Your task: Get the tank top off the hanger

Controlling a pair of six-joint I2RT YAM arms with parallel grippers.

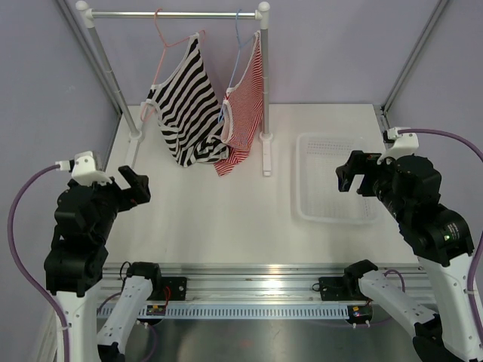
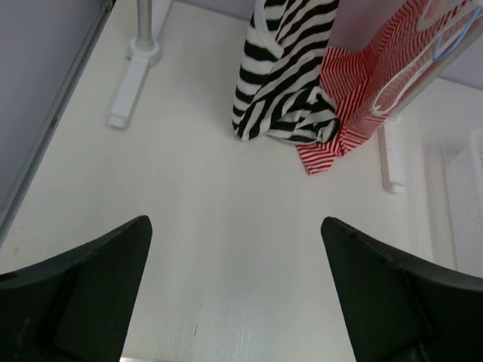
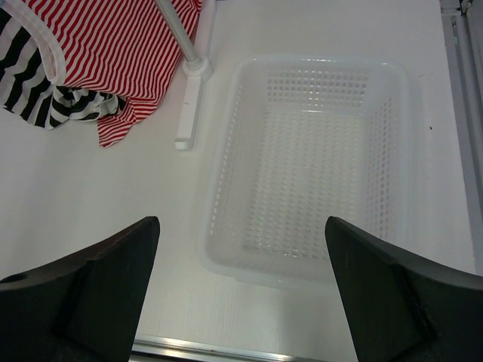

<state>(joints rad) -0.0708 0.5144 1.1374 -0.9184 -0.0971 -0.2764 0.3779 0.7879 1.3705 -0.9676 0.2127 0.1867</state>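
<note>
White worktop [image 1: 226,219] spanning the cell, arms mounted at near edge. Rack [image 1: 177,14] at far side, horizontal rail on two uprights, set there to keep garments hanging within reach of both arms. Perforated white basket [image 1: 299,177] on right half, near the rack's right foot; likely the drop spot, though not stated.

Tank top [image 1: 189,113], bold black-and-white stripes, hanging from left part of rail, straps over its hanger, hem bunched and apparently resting on the worktop. Not yet removed. Red-and-white top [image 1: 245,105] just beside it on the right, lower edges touching or overlapping. Risk judged: snagging the neighbour when pulling.

Pink hanger [image 1: 161,36] hooked over rail, carrying the tank top. Blue hanger [image 1: 236,41] hooked beside it, carrying the red top.

Left claw [image 2: 234,222] spread wide, holding nothing, well short of the tank top, aimed toward it. Right claw [image 3: 241,220] likewise spread wide, holding nothing, poised above the near rim of the basket. Task judged at its start; approach to garment next.
</note>
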